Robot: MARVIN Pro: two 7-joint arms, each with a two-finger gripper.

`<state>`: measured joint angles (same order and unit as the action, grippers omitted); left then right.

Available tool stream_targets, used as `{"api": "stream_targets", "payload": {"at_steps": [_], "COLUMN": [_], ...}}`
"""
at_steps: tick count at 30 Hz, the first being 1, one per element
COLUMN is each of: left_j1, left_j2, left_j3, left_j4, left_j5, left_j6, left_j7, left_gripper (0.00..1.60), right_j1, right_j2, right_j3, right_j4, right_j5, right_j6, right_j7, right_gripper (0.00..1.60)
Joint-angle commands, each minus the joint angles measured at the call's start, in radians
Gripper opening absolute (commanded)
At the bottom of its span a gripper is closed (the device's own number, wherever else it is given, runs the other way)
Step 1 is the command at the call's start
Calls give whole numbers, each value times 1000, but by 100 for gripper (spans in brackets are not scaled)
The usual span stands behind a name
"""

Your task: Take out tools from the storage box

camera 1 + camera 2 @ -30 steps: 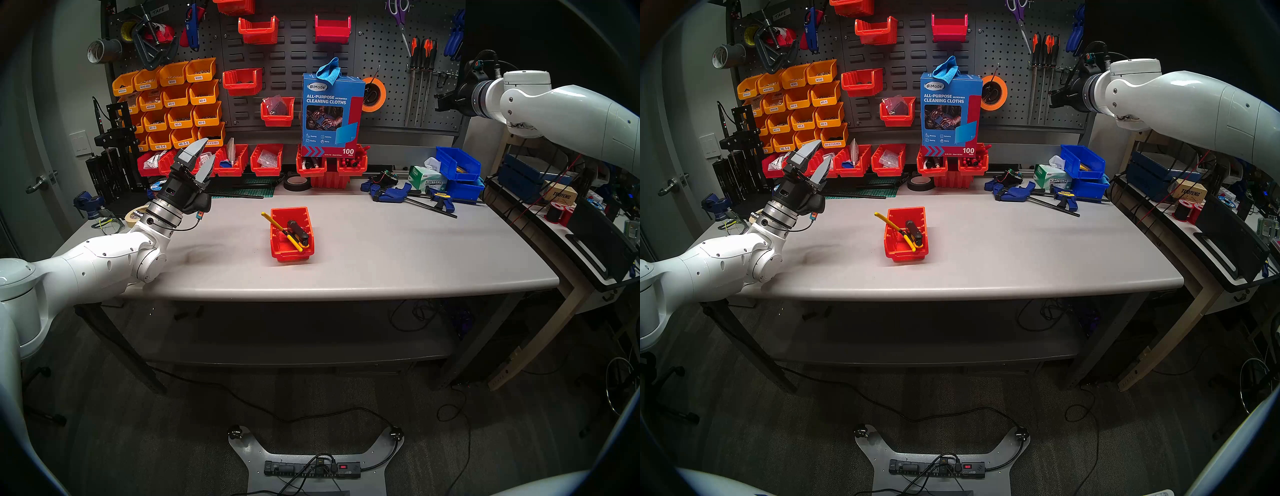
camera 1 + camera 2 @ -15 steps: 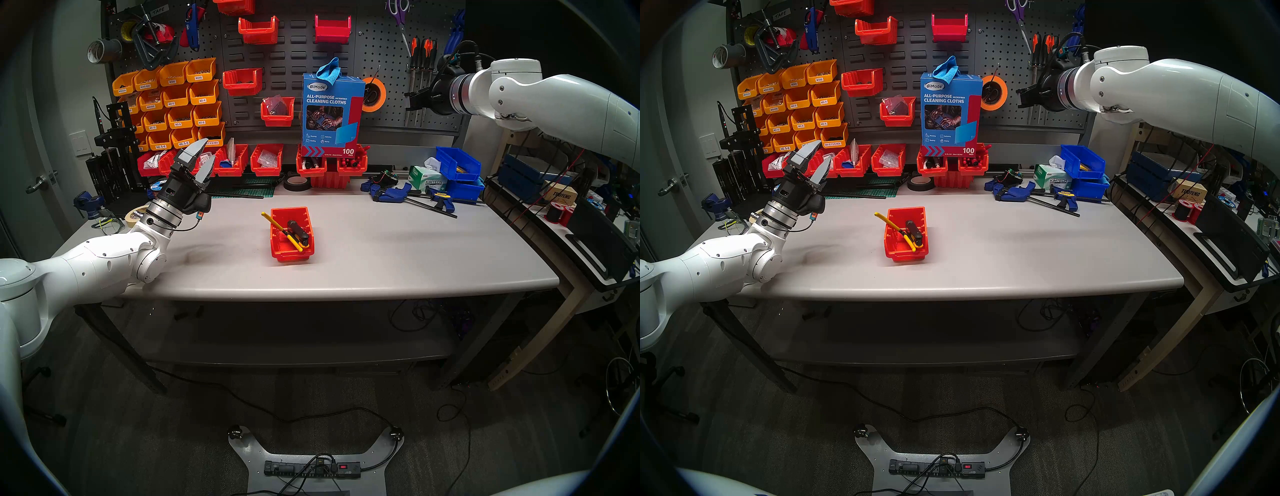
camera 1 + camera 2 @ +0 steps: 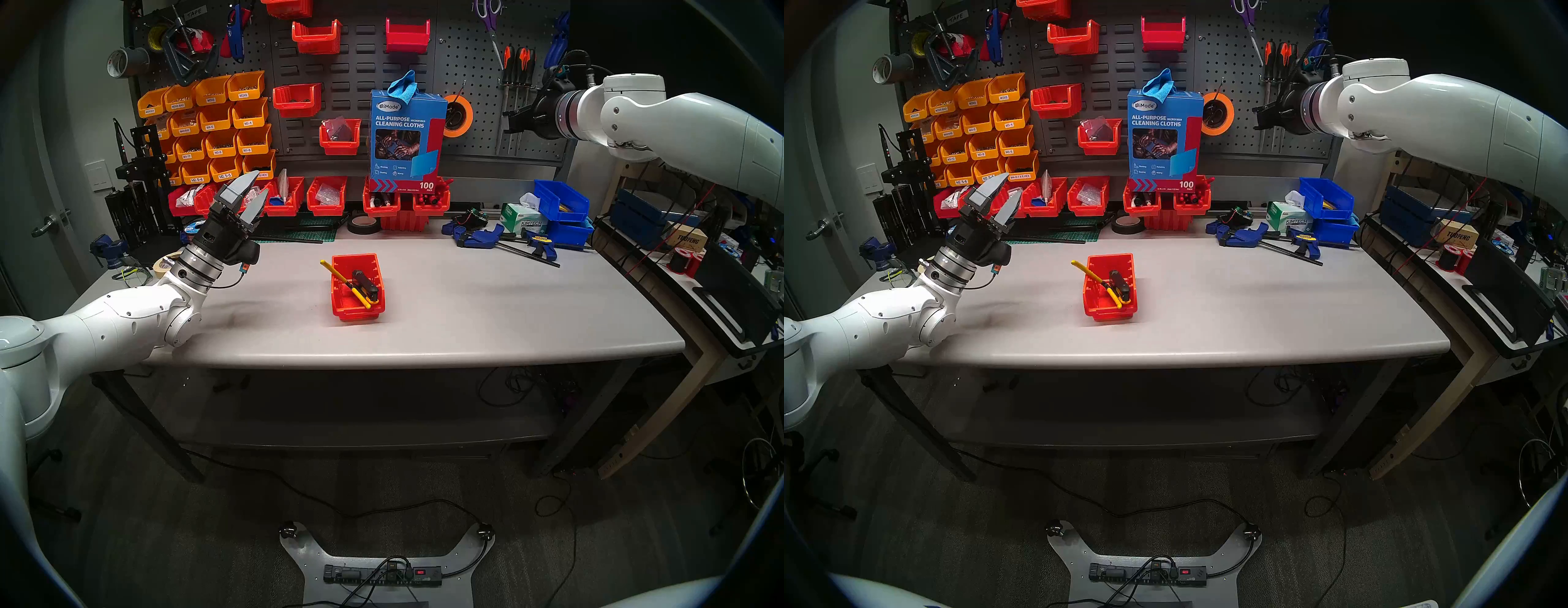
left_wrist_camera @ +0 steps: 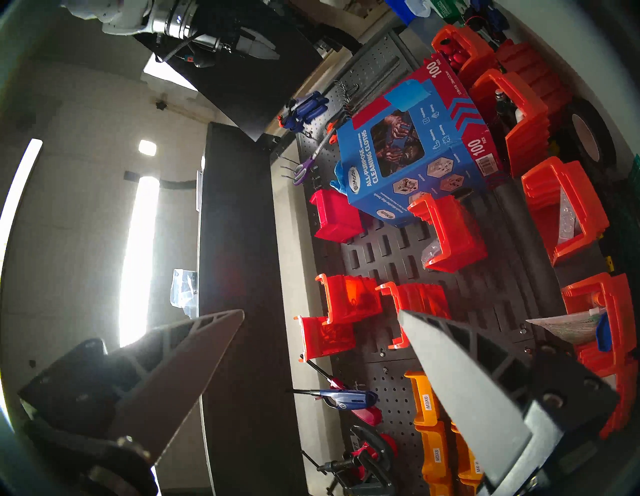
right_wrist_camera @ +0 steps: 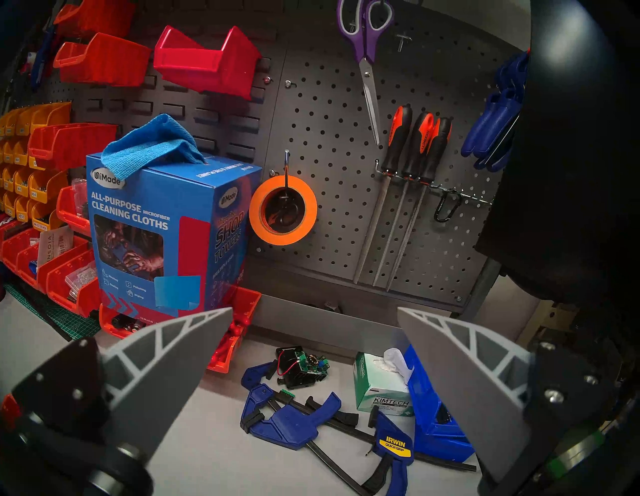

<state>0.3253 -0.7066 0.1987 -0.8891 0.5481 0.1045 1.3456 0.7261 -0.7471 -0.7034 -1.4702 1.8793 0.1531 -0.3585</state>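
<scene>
While tools (image 3: pixel 359 288) lie in the storage box (image 3: pixel 341 303), both grippers' fingers (image 4: pixel 460 377) stand apart, empty.

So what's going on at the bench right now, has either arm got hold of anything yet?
Not yet. The red storage box sits mid-table with the yellow-handled cutters and the black tool inside, one yellow handle poking over its rim. The left gripper is open and empty, raised over the table's left end. The right gripper is open too, up by the pegboard, well away from the box.
</scene>
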Motion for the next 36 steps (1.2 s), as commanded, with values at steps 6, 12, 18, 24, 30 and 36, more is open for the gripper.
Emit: {"api": "stream_targets", "payload": {"at_steps": [6, 12, 18, 24, 30, 36], "left_j1": [-60, -33, 8, 37, 48, 50], "left_j2": [-25, -25, -17, 18, 49, 70], "left_j3": [1, -17, -37, -16, -7, 0], "left_j4": [53, 42, 10, -64, -135, -186], "left_j5": [292, 392, 493, 631, 726, 819], "left_j6": [220, 329, 418, 542, 655, 708], "left_j7": [138, 138, 138, 45, -51, -149], "left_gripper": [160, 160, 160, 160, 160, 160], "right_j1": [20, 20, 19, 19, 19, 19], "right_j2": [0, 0, 0, 0, 1, 1], "right_j3": [12, 12, 12, 13, 13, 13], "right_j4": [2, 1, 1, 0, 0, 0], "right_j5": [-6, -7, -7, -7, -8, -8], "right_j6": [-6, -6, -7, -7, -7, -7], "right_j7": [-5, -6, -6, -7, -7, -7], "right_gripper": [160, 160, 160, 160, 160, 160]}}
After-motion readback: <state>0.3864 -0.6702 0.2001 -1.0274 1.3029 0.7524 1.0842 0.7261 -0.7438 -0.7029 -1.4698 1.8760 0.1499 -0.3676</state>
